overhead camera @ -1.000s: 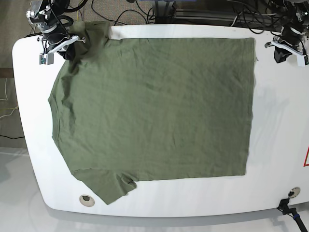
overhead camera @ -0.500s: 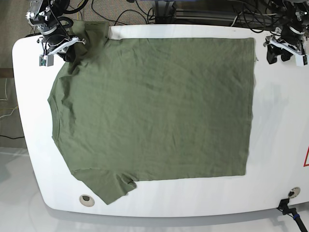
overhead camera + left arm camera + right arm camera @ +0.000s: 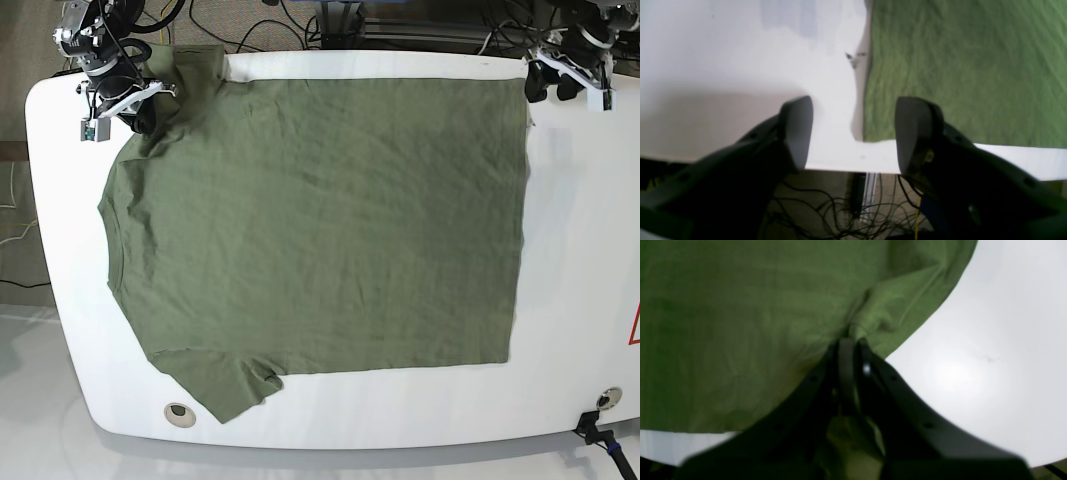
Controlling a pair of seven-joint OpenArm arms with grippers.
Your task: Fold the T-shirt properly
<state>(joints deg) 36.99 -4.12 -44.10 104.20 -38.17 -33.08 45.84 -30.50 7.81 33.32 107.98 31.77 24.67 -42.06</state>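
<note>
The olive-green T-shirt (image 3: 320,220) lies flat on the white table (image 3: 580,250), neckline to the left and hem to the right. My right gripper (image 3: 143,108) is at the far-left sleeve; in the right wrist view it (image 3: 851,340) is shut on a bunched fold of the T-shirt (image 3: 740,323). My left gripper (image 3: 550,90) is open at the far-right hem corner. In the left wrist view its fingers (image 3: 796,133) straddle the T-shirt (image 3: 957,66) corner, with the gripper (image 3: 853,133) just above the table's back edge.
Cables (image 3: 270,20) hang behind the table's back edge. A round grommet (image 3: 180,413) sits near the front left. A red-marked sticker (image 3: 634,325) is at the right edge and a black clamp (image 3: 598,432) at the front-right corner.
My left gripper has moved left and toward the table's back edge, from beside the shirt to its hem corner. My right gripper has shifted slightly toward the front, still holding the sleeve.
</note>
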